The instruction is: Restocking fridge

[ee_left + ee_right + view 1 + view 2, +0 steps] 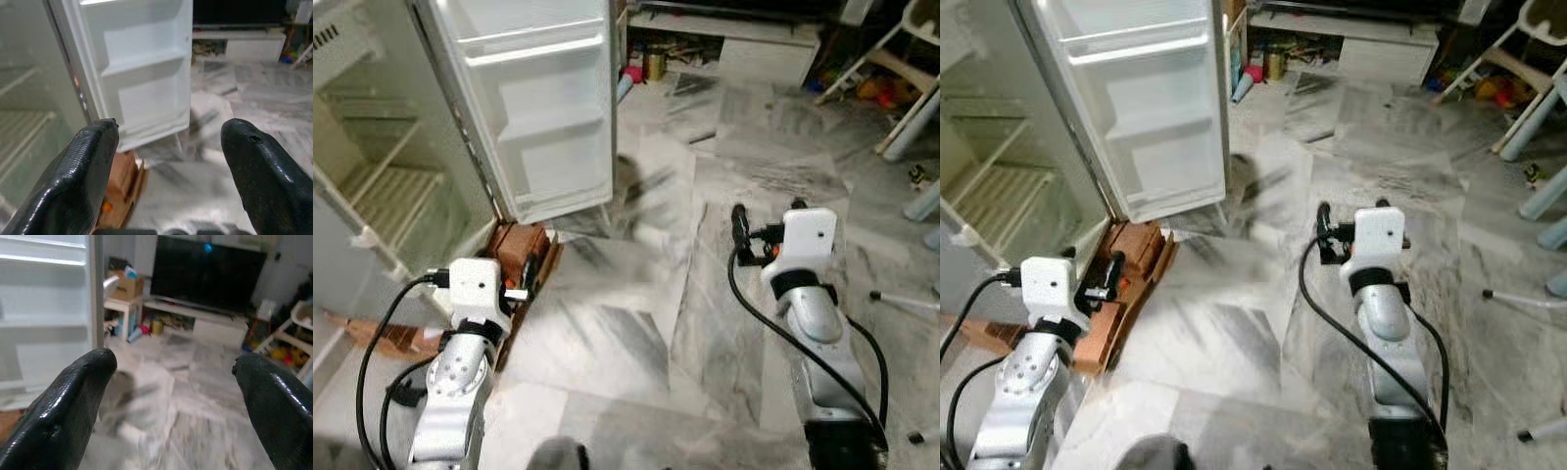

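The fridge stands open at my left, its wire shelves (386, 191) bare. Its white door (543, 108) swings out toward me, and the door racks (146, 61) hold nothing. A brown cardboard box (514, 250) lies on the floor at the door's foot. My left gripper (529, 277) hovers well above the floor, higher than that box, open with nothing between its fingers (83, 166). My right gripper (769, 217) is held out over the marble floor to the right, also open and holding nothing, with its fingers (73, 396) pointing down the room.
A low white TV stand (210, 328) with a dark television (210, 279) runs along the far wall. Small clutter (651, 64) sits beside the fridge door. White chair legs (901, 98) and toys crowd the far right. Marble floor (646, 333) spreads between my arms.
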